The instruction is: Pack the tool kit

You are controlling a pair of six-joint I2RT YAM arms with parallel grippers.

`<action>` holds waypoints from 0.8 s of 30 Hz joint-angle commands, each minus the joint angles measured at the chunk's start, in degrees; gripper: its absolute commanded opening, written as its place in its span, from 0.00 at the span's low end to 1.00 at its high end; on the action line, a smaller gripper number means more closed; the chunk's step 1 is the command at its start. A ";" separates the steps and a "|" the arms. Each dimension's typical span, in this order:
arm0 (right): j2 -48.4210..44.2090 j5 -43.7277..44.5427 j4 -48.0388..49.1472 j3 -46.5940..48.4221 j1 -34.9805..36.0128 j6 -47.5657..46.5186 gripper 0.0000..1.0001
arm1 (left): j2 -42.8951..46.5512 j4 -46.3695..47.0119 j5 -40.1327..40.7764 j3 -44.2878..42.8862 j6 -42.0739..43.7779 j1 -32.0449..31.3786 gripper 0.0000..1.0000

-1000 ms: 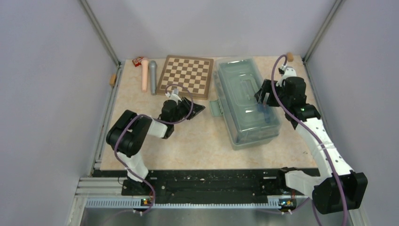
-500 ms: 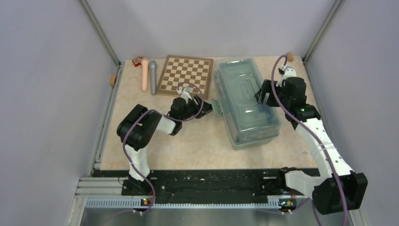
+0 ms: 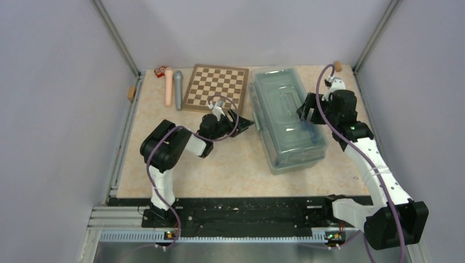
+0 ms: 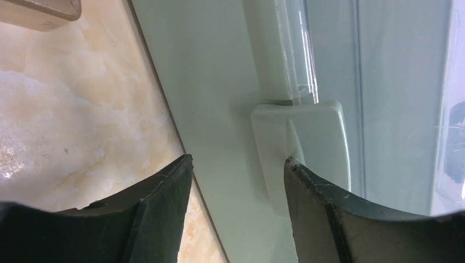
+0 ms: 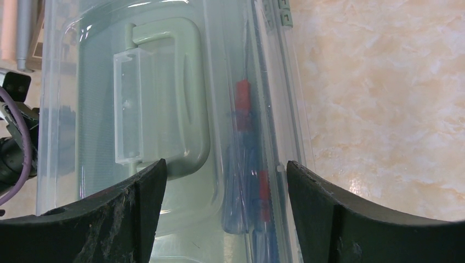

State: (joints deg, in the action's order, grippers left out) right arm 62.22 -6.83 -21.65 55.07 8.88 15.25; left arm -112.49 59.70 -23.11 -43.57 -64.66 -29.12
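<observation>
Standing right of centre on the marbled table (image 3: 230, 164) is the sage-green toolbox (image 3: 288, 118), with its translucent lid closed. A brown chessboard (image 3: 216, 87) lies just left of the toolbox's far end. Farther left, a pink cylinder (image 3: 169, 86) and a grey cylinder (image 3: 178, 90) lie side by side. Small red-labelled boxes (image 3: 160, 71) sit in the far left corner, well apart from the toolbox.

The left gripper (image 3: 244, 121) reaches low across the table, between the chessboard's near edge and the toolbox's left wall. Its fingers are parted and clasp nothing. The right gripper (image 3: 308, 112) hangs over the lid with its fingers spread wide, gripping the toolbox's right edge.

The left wrist camera shows that gripper's dark fingertips (image 4: 164, 192) framing the pale side latch (image 4: 301, 159), which lies flat against the wall. Whether a tip touches the latch cannot be told.

The right wrist camera looks through the lid. It shows the green carry handle (image 5: 164, 98) folded flat and the blue and red screwdrivers (image 5: 244, 164) lying lengthwise inside, beside the handle.
</observation>
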 commanded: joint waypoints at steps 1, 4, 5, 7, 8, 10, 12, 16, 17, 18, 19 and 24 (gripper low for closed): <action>-0.60 -4.01 -2.66 -1.69 1.95 -0.42 0.77 | -1.51 11.56 -1.17 -0.34 -3.62 -0.74 0.68; -0.50 -4.16 -2.64 -1.64 1.96 -0.42 0.77 | -2.39 12.93 -1.32 -0.81 -4.64 -0.96 0.68; -0.51 -4.16 -2.68 -1.63 1.93 -0.43 0.77 | -2.38 13.05 -1.35 -0.90 -4.68 -1.06 0.69; -0.47 -4.07 -2.68 -1.62 1.97 -0.55 0.77 | -2.27 13.59 -1.31 -0.78 -4.68 -1.21 0.69; -0.51 -4.07 -2.64 -1.59 1.93 -0.53 0.77 | -2.22 14.07 -1.34 -0.55 -4.65 -1.27 0.69; -0.45 -4.12 -2.66 -1.47 1.98 -0.47 0.77 | -1.99 15.16 -1.08 -0.11 -4.87 -1.28 0.69; -0.34 -4.22 -2.69 -1.38 1.97 -0.52 0.77 | -2.06 16.65 -0.90 0.33 -5.39 -1.34 0.69; -0.19 -4.37 -2.69 -1.32 1.98 -0.46 0.77 | -2.57 18.71 -1.26 0.24 -6.59 -1.44 0.69; -0.16 -4.41 -2.64 -1.24 1.98 -0.45 0.77 | -2.67 19.23 -1.29 0.22 -6.88 -1.53 0.69; -0.16 -4.42 -2.66 -1.22 1.93 -0.48 0.77 | -2.67 19.71 -1.31 0.17 -7.09 -1.55 0.70; -0.20 -4.42 -2.69 -1.22 1.94 -0.48 0.77 | -2.65 19.97 -1.38 0.16 -7.21 -1.66 0.70; -0.32 -4.42 -2.63 -1.33 1.98 -0.42 0.77 | -2.27 21.27 -1.54 0.69 -7.56 -1.82 0.70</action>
State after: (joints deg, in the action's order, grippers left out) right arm 62.00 -6.90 -21.28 54.74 8.88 15.11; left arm -115.18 72.20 -22.70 -42.19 -71.02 -28.95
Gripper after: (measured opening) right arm 0.774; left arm 0.694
